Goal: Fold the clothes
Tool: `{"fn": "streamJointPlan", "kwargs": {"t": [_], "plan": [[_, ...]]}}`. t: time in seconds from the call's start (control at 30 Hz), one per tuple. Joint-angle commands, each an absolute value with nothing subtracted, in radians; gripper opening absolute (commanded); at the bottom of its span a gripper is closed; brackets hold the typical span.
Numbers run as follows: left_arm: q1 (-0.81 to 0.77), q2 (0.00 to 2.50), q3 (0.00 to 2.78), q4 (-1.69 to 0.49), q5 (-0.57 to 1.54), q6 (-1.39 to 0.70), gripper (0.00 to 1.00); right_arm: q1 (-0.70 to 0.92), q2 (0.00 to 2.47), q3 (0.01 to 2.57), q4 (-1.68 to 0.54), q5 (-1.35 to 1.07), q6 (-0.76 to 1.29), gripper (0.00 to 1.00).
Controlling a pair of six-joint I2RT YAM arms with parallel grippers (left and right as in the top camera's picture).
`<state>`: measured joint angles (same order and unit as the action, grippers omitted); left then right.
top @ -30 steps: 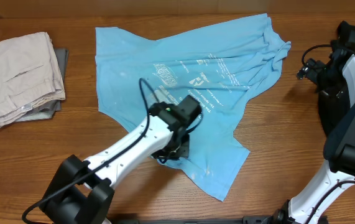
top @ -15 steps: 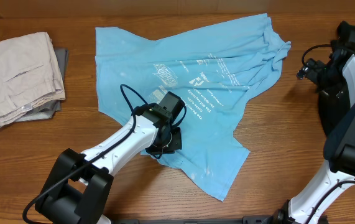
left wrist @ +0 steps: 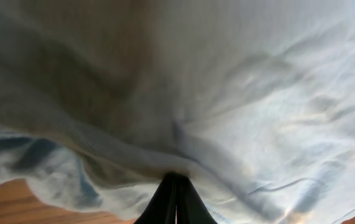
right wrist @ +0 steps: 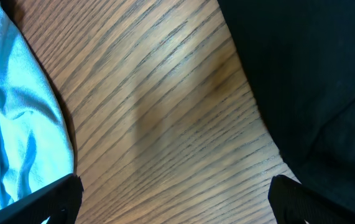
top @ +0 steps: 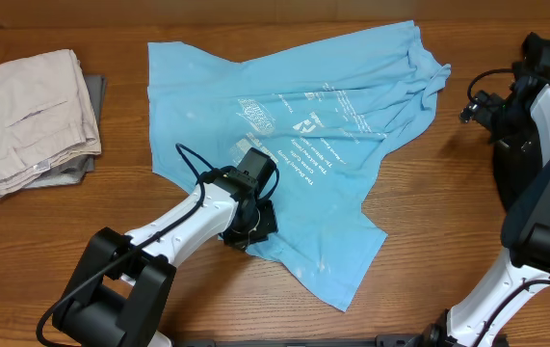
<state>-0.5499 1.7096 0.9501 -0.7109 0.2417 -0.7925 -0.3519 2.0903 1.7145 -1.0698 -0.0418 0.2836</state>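
The clothes are a light blue T-shirt (top: 323, 125) with white print, lying spread and rumpled across the middle of the wooden table (top: 448, 222). My left gripper (top: 250, 224) sits low on its lower left part, near the hem. In the left wrist view the black fingers (left wrist: 176, 177) are pressed together with a fold of the T-shirt (left wrist: 258, 93) pinched at their tips and draped above them. My right gripper (top: 474, 104) hovers open at the right, beside the shirt's bunched sleeve. In the right wrist view its fingertips (right wrist: 174, 190) stand wide apart over bare wood, with the shirt's edge (right wrist: 15, 124) at the left.
Folded beige trousers (top: 29, 116) lie at the far left on top of a grey garment (top: 72, 172). The right arm's black and white links (top: 544, 212) fill the right edge. A black surface (right wrist: 314, 74) borders the wood in the right wrist view.
My left gripper has moved down over the shirt's lower part, staying shut. The shirt's outline has hardly changed. The right arm has not moved.
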Motion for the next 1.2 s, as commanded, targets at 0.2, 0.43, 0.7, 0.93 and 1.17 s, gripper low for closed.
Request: {"fn": "streamJointPlan", "kwargs": {"t": [0.2, 0.43, 0.7, 0.93, 1.17], "plan": [[-0.538, 1.713, 0.905, -0.690, 0.275, -0.947, 0.04, -0.350, 2.076, 1.725, -1.067, -0.038, 0.281, 1.00], [-0.534, 1.713, 0.905, -0.791, 0.281, -0.900, 0.04, -0.350, 2.076, 1.725, -1.067, -0.038, 0.281, 1.00], [-0.453, 1.713, 0.905, -0.896, 0.171, -0.825, 0.04, -0.350, 2.076, 1.725, -1.067, -0.038, 0.281, 1.00], [-0.404, 1.712, 0.911, -0.889, 0.230, -0.807, 0.04, -0.350, 2.076, 1.725, -1.067, -0.038, 0.281, 1.00], [-0.418, 1.703, 0.970, -0.854, 0.320, -0.756, 0.04, -0.350, 2.076, 1.725, -1.067, -0.038, 0.281, 1.00]]}}
